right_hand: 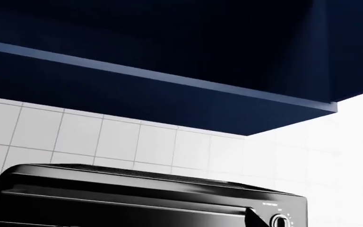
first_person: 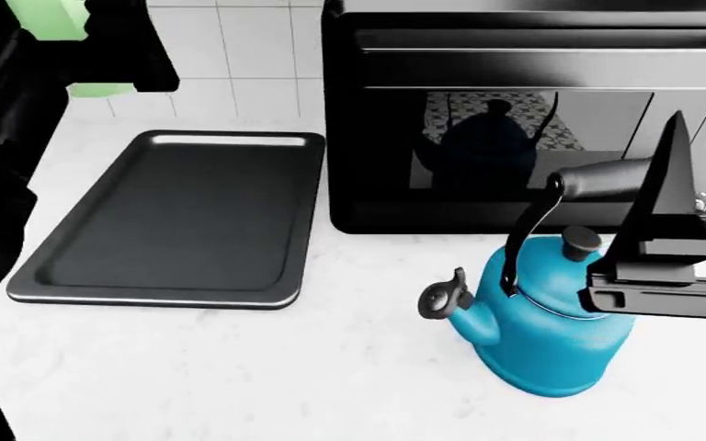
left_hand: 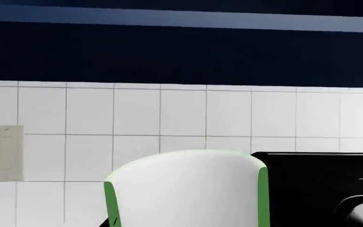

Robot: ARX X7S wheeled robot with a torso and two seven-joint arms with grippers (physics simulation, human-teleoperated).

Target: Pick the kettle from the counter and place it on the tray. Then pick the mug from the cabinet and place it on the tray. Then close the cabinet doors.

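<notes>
The blue kettle [first_person: 550, 331] stands upright on the white counter [first_person: 328, 367], in front of the black oven and to the right of the tray. The dark grey tray [first_person: 181, 216] lies bare at the left. My right gripper [first_person: 669, 147] points upward just right of the kettle's black handle grip [first_person: 598, 179], open, with nothing between its fingers; one fingertip [right_hand: 252, 216] shows in the right wrist view. The pale green mug [left_hand: 188, 189] fills the near part of the left wrist view. My left gripper [first_person: 89, 69] is shut on it, raised past the tray's far left corner, where bits of the mug [first_person: 47, 18] show.
A black microwave oven [first_person: 476, 110] stands against the tiled wall behind the kettle, right of the tray. The navy cabinet [right_hand: 168, 56] hangs overhead; its doors cannot be made out. A wall switch plate [left_hand: 5, 151] sits on the tiles.
</notes>
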